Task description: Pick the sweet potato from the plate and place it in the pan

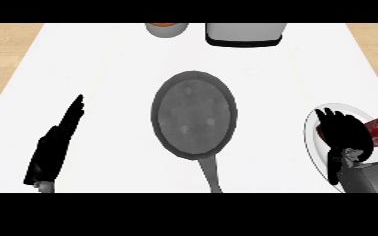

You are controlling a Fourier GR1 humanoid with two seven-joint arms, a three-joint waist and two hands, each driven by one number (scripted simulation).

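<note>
in the head view the white table [111, 80] ran up the middle, with a wood-coloured strip showing past its edge at either upper corner. a dark grey pan [194, 115] sat at the centre of it, round bowl towards the far side and its handle pointing back towards the lower edge, with nothing lying in it. the plate [310, 145] was at the right edge, well apart from the pan and partly cut off by the frame. the sweet potato [370, 134] was on that plate, seen only as dark red patches on either side of the right hand [345, 136], which lay over it with its fingers [328, 117] stretched out, not closed round it. whether it was lifted off the plate could not be told. the left hand [53, 147] rested open near the left edge, fingers straight and pointing up the table, touching nothing. at the far edge stood a grey cup [166, 28] with something orange inside, and just beside it a pale appliance [245, 34] on a black base, both cut off at the top
</note>
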